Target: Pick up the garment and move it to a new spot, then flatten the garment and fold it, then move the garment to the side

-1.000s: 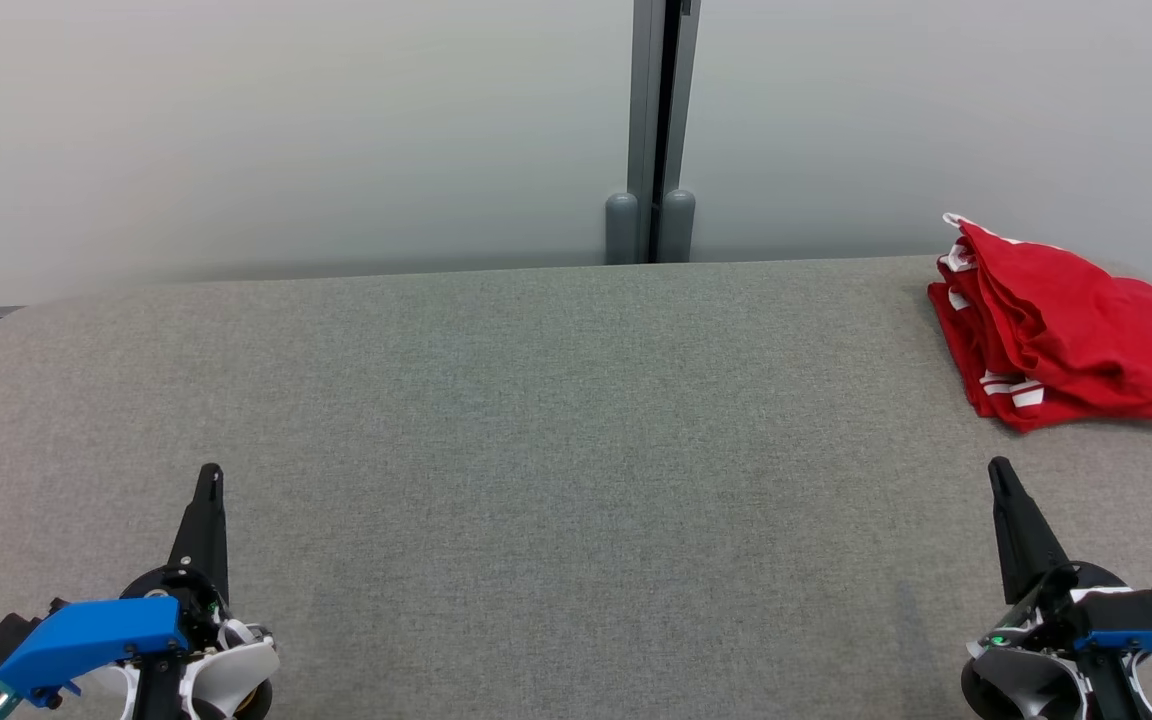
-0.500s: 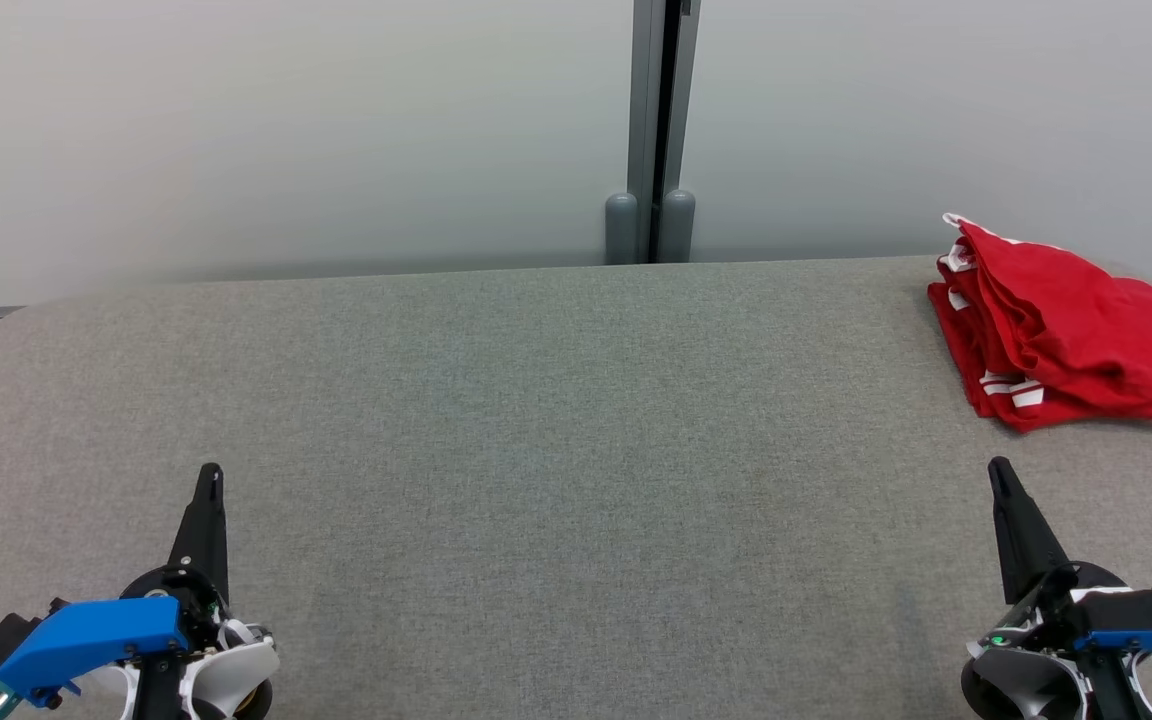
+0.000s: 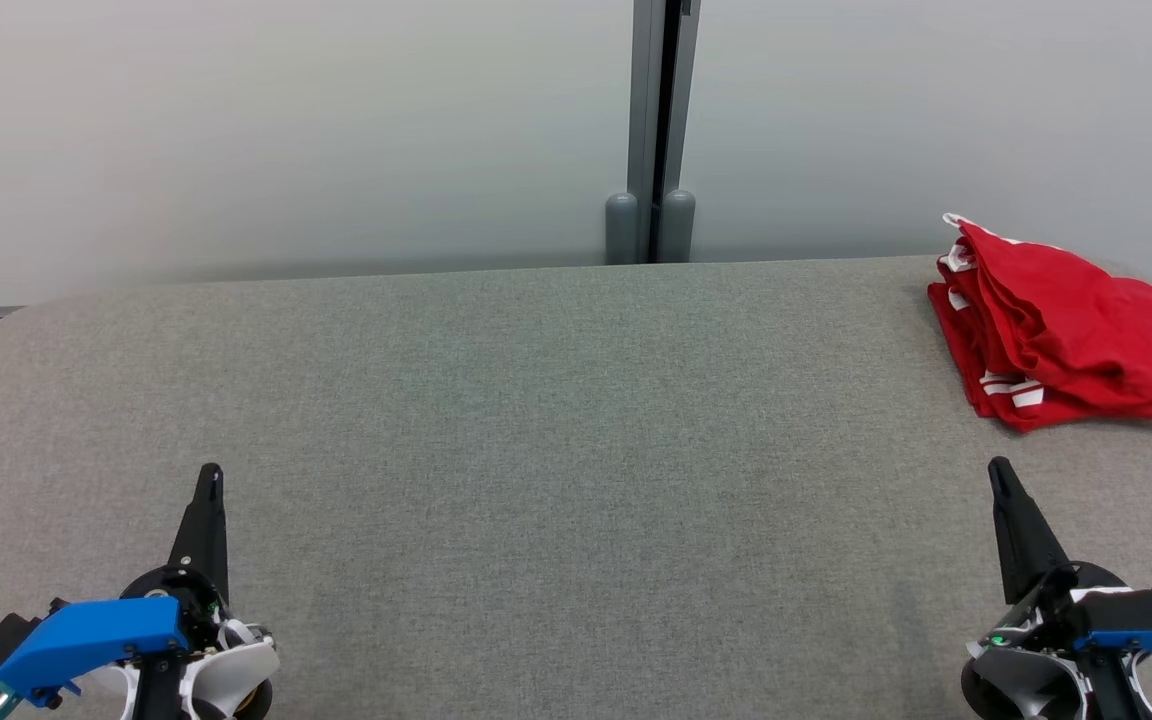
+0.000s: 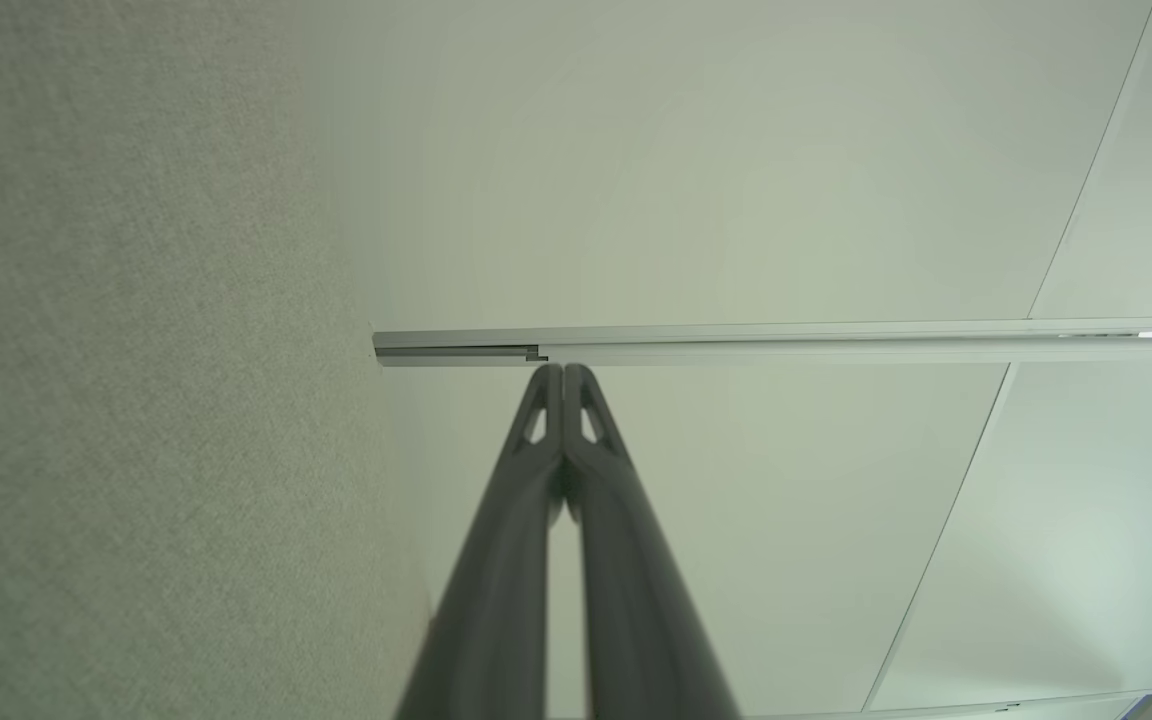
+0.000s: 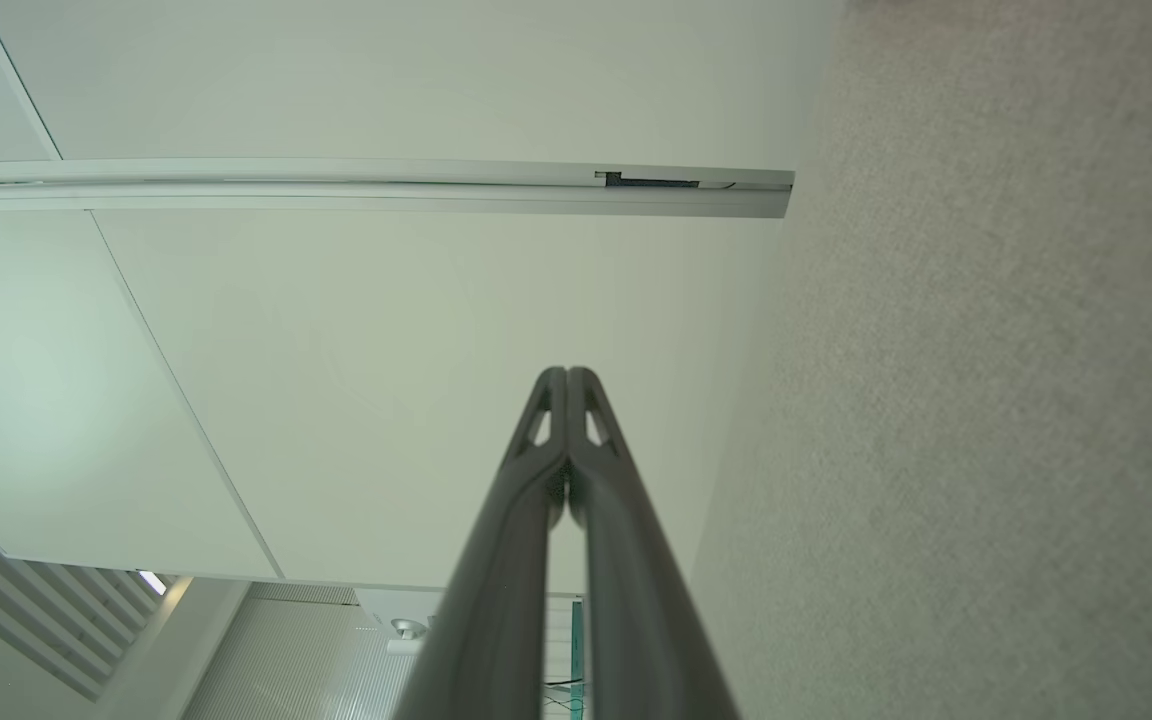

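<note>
Garment (image 3: 1066, 325): soft red shirt w/ white stripe bits, folded in a lumpy pile at the far right corner of the table (image 3: 556, 420). Its stripy edges face the table's middle & its long side runs about along the table's far edge, tho the pic's edge cuts it off. Table top is flat fuzzy grey cloth w/ round corners, w/ smooth pale wall panels (image 3: 286, 130) & a grey post (image 3: 648, 120) behind its far edge. Left gripper (image 3: 208, 472) at the table's near left & right gripper (image 3: 998, 466) at its near right each have thin dark pointy fingers pressed tight together, holding nothing, well apart from the pile w/ bare table between.
</note>
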Robot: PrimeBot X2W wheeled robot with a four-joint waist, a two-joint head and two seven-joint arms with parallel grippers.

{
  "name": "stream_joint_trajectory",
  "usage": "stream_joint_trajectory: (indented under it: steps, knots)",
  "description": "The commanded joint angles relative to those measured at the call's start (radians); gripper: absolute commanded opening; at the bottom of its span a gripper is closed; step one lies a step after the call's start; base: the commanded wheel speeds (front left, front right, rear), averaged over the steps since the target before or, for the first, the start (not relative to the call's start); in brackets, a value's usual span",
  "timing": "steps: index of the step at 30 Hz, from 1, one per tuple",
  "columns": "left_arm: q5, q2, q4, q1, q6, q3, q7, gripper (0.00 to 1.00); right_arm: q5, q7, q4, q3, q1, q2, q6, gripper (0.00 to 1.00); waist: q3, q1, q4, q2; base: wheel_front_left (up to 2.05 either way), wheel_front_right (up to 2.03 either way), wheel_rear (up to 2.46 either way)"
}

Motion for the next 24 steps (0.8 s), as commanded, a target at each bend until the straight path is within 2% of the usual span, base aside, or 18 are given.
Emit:
stream_joint_trajectory:
  steps: [1,24]
  knots:
    - [-0.002,-0.002,-0.005,-0.009,-0.004,0.002,0.004,0.0,0.003,0.003,0.002,0.0,-0.011,-0.007,0.0,0.0,0.0,0.0,0.0,0.0,0.0,0.0,0.0]
    - [-0.002,-0.002,-0.005,-0.009,-0.004,0.002,0.004,0.0,0.003,0.003,0.002,0.0,-0.011,-0.007,0.0,0.0,0.0,0.0,0.0,0.0,0.0,0.0,0.0]
